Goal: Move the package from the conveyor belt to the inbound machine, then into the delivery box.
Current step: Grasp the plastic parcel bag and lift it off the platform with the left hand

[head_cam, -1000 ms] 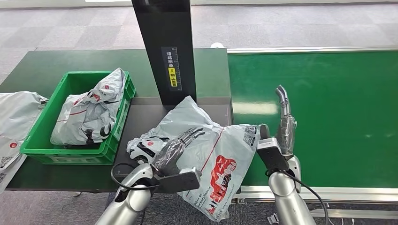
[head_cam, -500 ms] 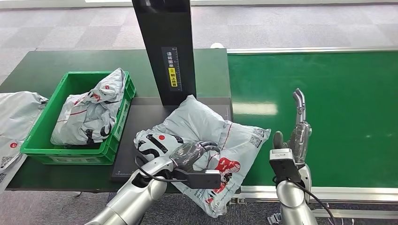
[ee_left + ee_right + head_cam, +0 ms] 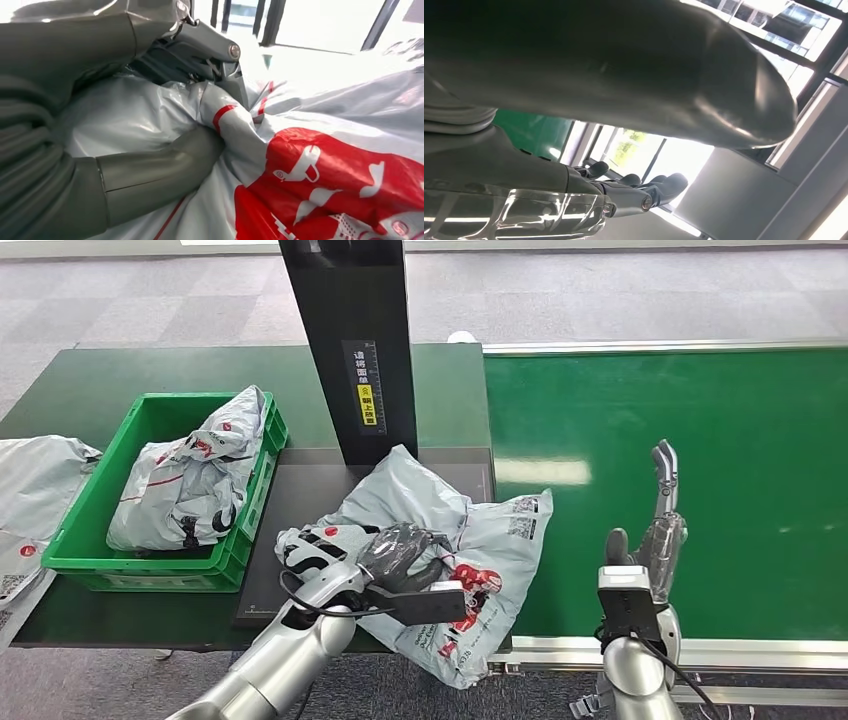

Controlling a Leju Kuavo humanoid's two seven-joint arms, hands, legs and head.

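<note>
One soft grey poly-mailer package [image 3: 440, 530] with red print lies partly on the dark plate of the inbound machine [image 3: 350, 350], its near corner drooping off the surface edge toward the robot and its far corner lapping onto the green conveyor belt [image 3: 700, 440]. Left hand [image 3: 400, 552] sits on top of the package, fingers [image 3: 160, 170] curled in and bunching a fold of the film; the wrist view shows a pinch of plastic between thumb and the darker fingers. Right hand [image 3: 655, 530] is off to the belt side of the package, well apart from it, fingers straight and spread, holding nothing. Judgement: bag looks light, limp and slick, contents lumpy and soft, so it will sag and swing from any single grip point and film may slide out of the fingers. Better hold is a thick gathered fold near the bulky middle, not the flat printed flap hanging below the left fingers. Green delivery box [image 3: 95, 540] sits beyond the left hand, already holding another grey package [image 3: 190, 480]; more bags [image 3: 35, 480] lie past it.
</note>
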